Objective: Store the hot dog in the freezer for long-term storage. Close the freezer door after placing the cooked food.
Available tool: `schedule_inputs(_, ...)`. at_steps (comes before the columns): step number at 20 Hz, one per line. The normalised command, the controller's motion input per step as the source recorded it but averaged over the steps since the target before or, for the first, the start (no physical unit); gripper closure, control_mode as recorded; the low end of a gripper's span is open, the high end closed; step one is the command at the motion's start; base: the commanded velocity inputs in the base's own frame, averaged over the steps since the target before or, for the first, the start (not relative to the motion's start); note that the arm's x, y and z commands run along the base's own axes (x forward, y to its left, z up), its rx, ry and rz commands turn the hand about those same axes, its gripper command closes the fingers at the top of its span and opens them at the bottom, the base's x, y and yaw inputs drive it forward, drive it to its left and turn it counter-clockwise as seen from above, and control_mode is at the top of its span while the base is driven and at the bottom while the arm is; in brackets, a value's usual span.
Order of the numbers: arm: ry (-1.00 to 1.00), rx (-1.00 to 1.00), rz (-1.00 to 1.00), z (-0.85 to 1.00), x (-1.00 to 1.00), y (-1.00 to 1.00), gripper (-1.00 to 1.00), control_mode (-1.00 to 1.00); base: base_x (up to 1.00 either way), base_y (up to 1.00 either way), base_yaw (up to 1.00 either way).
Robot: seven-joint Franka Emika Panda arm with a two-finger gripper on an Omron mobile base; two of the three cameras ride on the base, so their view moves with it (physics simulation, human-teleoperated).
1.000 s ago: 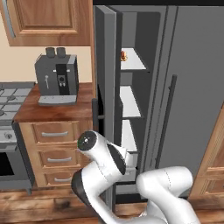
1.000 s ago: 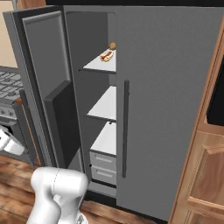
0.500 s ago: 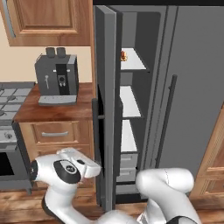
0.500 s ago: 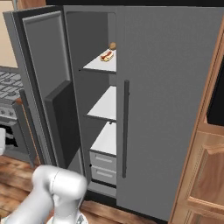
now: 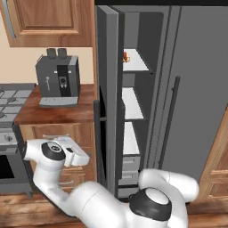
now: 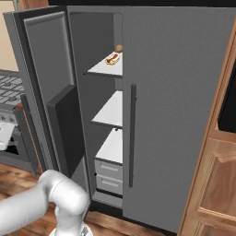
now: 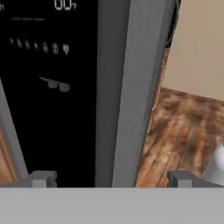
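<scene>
From the left base view, my gripper (image 5: 82, 158) hangs low outside the open freezer door (image 5: 107, 89). From the right, the hot dog (image 6: 112, 58) lies on the freezer (image 6: 108, 120) top shelf. Hand view: jaws spread, empty, facing the door's dispenser panel (image 7: 48, 87); a glancing push could slip off.

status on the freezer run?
End effector open, empty, facing freezer door's outer face beside the dispenser panel. Hot dog on top freezer shelf. Door wide open, not yet closed; nothing seen blocking its swing.
</scene>
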Motion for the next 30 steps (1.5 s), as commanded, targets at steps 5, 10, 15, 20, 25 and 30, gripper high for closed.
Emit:
schedule_inputs(5, 0.00, -0.07, -0.02, -0.17, 0.70, 0.00, -1.00, -1.00, 0.00, 0.00, 0.00)
schedule_inputs(10, 0.01, -0.08, -0.05, -0.19, 0.55, 0.00, -1.00, -1.00, 0.00, 0.00, 0.00)
schedule_inputs(15, 0.11, -0.01, -0.05, -0.04, 0.11, -0.28, -1.00, -1.00, 0.00, 0.00, 0.00)
schedule_inputs(20, 0.05, 0.00, -0.20, 0.00, -0.51, -0.16, -1.00, -1.00, 0.00, 0.00, 0.00)
schedule_inputs(25, 0.00, 0.00, -0.18, 0.00, -0.40, -0.14, -1.00, -1.00, 0.00, 0.00, 0.00)
schedule_inputs(30, 0.01, 0.00, -0.06, 0.00, -0.01, -0.17, -1.00, -1.00, 0.00, 0.00, 0.00)
